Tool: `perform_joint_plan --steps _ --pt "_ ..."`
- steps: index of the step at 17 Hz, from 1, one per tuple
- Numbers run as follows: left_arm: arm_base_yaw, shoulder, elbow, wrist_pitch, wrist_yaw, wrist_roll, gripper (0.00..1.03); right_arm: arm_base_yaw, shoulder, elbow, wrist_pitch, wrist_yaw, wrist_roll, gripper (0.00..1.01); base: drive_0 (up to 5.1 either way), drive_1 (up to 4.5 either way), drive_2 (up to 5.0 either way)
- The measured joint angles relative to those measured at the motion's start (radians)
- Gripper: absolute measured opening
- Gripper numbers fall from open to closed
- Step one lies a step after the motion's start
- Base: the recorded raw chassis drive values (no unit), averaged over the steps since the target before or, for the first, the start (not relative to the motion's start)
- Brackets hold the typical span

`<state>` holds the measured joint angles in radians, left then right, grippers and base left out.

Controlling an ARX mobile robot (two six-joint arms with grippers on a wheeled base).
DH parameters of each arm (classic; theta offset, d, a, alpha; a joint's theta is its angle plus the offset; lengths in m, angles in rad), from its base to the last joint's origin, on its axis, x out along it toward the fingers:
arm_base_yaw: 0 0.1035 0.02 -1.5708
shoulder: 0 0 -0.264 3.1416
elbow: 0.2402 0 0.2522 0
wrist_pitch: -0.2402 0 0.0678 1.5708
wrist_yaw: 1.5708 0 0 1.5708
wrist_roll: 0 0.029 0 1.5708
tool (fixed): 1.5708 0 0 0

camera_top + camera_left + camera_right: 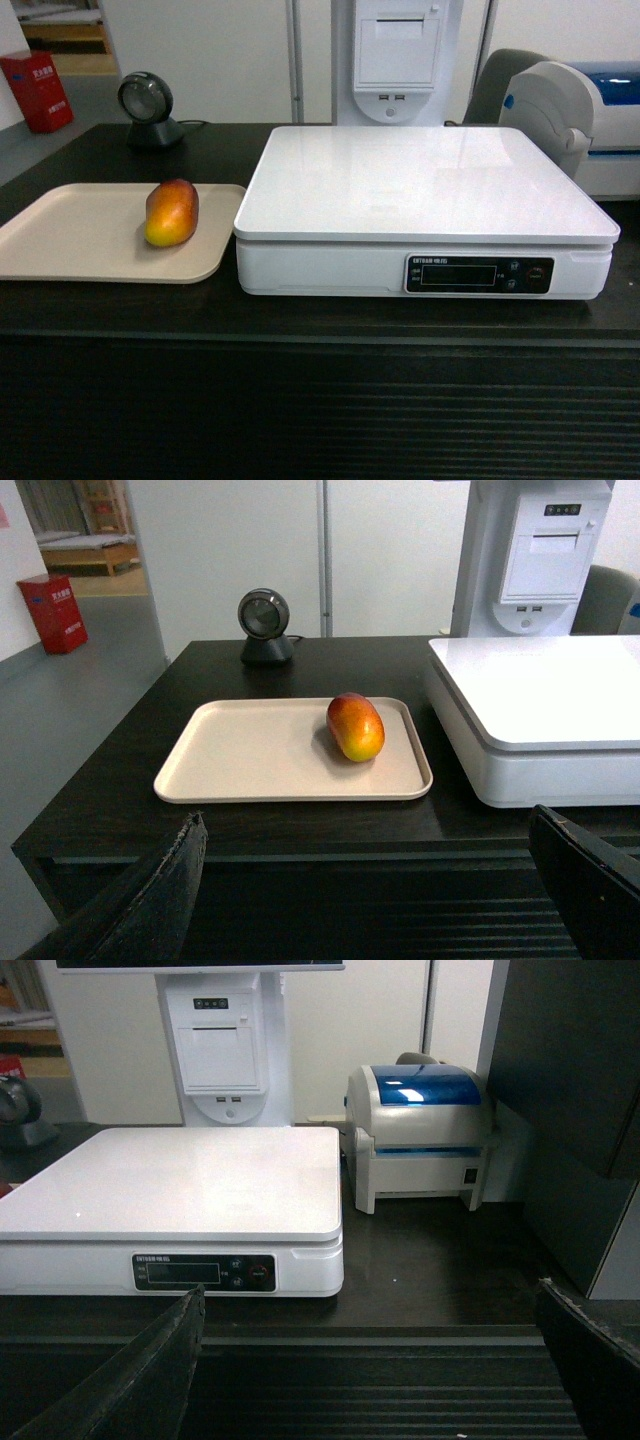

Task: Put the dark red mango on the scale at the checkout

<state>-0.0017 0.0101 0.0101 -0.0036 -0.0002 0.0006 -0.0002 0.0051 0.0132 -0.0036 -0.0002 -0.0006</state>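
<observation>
One fruit: the dark red mango [172, 212] lies on its side on the right part of the beige tray [70, 240], red on top, yellow-orange below.
Tray: flat on the checkout [300, 320], left of the scale, its right edge just beside the scale's left side.
Scanner [146, 105]: a round black unit stands behind the tray, near the counter's back edge.
Scale [420, 190]: white, boxy, bare glossy platform; dark display panel at the front right.
Printer [420, 1130]: white with a blue lid, right of the scale, behind its back corner.
Left gripper [370, 900]: fingers [150, 900] spread wide, grasping nothing, in front of the counter edge, facing the tray and mango.
Right gripper [370, 1380]: fingers [130, 1380] spread wide, grasping nothing, in front of the counter, facing the scale's right end.
</observation>
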Motion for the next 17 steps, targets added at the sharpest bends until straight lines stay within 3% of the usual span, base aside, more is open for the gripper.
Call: perform_joint_plan --steps 17 --pt "0.0 0.0 0.0 0.0 0.0 0.0 0.98 0.0 0.0 0.0 0.0 0.0 0.0 0.98 0.0 0.0 0.0"
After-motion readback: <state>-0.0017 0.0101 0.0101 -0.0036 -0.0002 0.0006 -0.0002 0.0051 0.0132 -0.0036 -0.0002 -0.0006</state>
